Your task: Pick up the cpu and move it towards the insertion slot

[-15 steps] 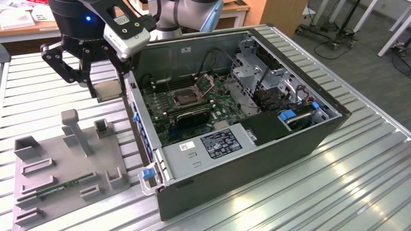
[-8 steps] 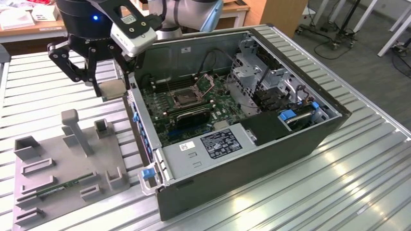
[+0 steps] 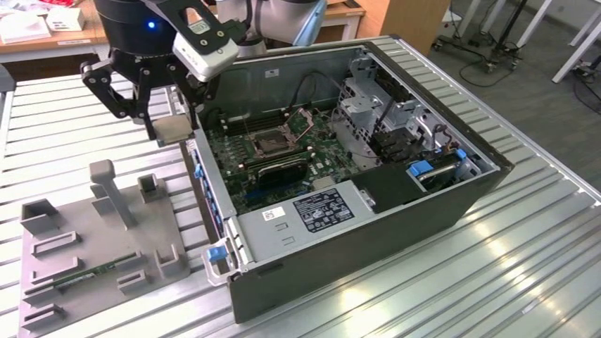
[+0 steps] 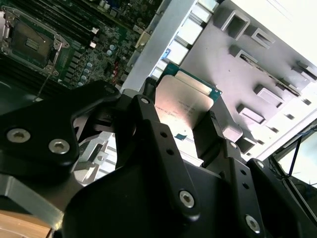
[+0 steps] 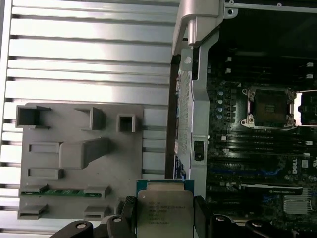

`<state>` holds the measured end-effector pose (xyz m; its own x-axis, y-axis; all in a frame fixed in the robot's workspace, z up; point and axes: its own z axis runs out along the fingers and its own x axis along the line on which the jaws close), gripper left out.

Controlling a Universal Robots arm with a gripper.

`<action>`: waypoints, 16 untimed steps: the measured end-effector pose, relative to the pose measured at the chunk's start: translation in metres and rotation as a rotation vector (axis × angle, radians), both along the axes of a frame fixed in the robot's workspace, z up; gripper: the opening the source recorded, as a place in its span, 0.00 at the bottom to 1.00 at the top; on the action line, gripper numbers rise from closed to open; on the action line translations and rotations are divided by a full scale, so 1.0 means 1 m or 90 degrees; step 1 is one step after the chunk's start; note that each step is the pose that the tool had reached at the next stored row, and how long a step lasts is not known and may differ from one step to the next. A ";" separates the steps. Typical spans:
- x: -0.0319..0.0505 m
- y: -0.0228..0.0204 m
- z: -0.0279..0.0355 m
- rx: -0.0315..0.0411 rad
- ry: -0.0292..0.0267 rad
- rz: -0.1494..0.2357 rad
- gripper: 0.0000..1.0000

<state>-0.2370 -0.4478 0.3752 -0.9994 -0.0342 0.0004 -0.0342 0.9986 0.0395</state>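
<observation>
My gripper (image 3: 171,124) hangs above the slatted table just off the open computer case's side wall, on the exterior view's left. It is shut on the cpu (image 3: 173,132), a flat square chip with a silvery top. In both wrist views the black fingers (image 5: 130,210) press the chip's two opposite edges, and the cpu (image 5: 163,210) (image 4: 184,101) lies level between them. The insertion slot (image 3: 270,143) is a dark square socket in a silver frame on the green board inside the case. It stands uncovered (image 5: 270,106) (image 4: 29,42), some way from the chip, beyond the case wall.
A grey fixture plate (image 3: 84,239) with upright holders lies on the table beside the case and carries a green memory stick (image 3: 89,271). The case wall (image 5: 190,99) rises between gripper and board. Drive cages and cables (image 3: 385,120) crowd the case's far side.
</observation>
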 end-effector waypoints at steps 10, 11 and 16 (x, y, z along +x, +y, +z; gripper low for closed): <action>0.0111 0.0000 0.0000 0.0000 0.0000 0.000 0.55; 0.0123 0.0000 0.0000 0.0000 0.0000 0.000 0.55; 0.0181 0.0000 0.0000 0.0000 0.0000 0.000 0.55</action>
<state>-0.2189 -0.4477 0.3752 -0.9994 -0.0343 0.0004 -0.0343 0.9986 0.0395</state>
